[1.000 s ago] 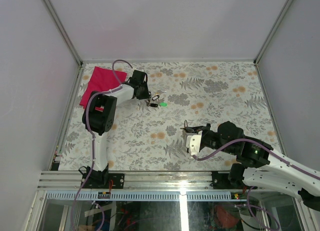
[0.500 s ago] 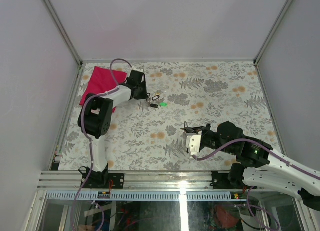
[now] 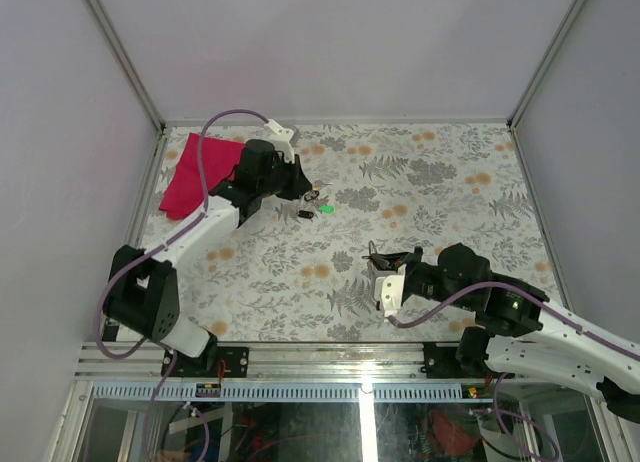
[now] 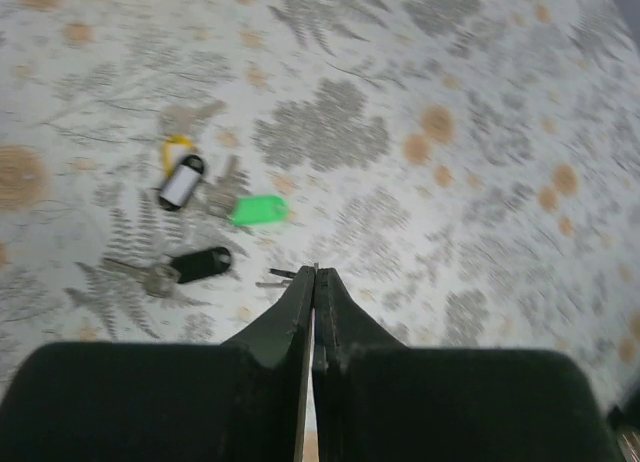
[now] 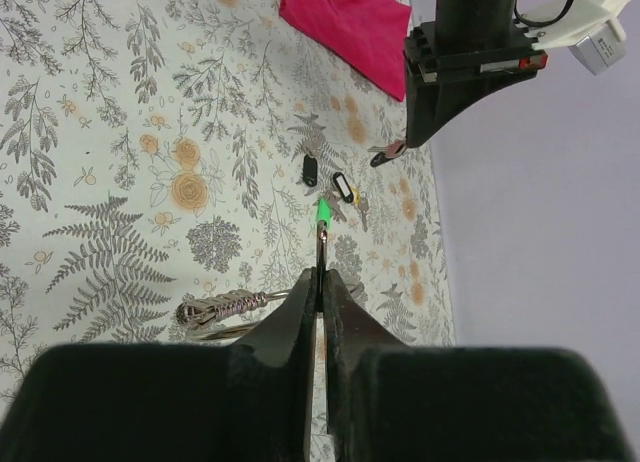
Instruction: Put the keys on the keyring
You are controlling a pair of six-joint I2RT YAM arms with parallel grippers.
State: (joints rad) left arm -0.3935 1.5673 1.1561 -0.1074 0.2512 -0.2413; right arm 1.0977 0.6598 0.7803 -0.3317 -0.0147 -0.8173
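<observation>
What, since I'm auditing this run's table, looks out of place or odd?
Nothing looks damaged or spilled. The keys lie scattered beside a green tag, well apart from the keyring pinched in the right end effector. A pink cloth lies at the far-left corner of the table.

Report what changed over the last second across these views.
The left arm dropped its elbow toward the near-left corner, and the left gripper closed fully near the keys; whether it caught anything is unclear. The right gripper, shut on the keyring, the green tag and the red cloth stayed put.
</observation>
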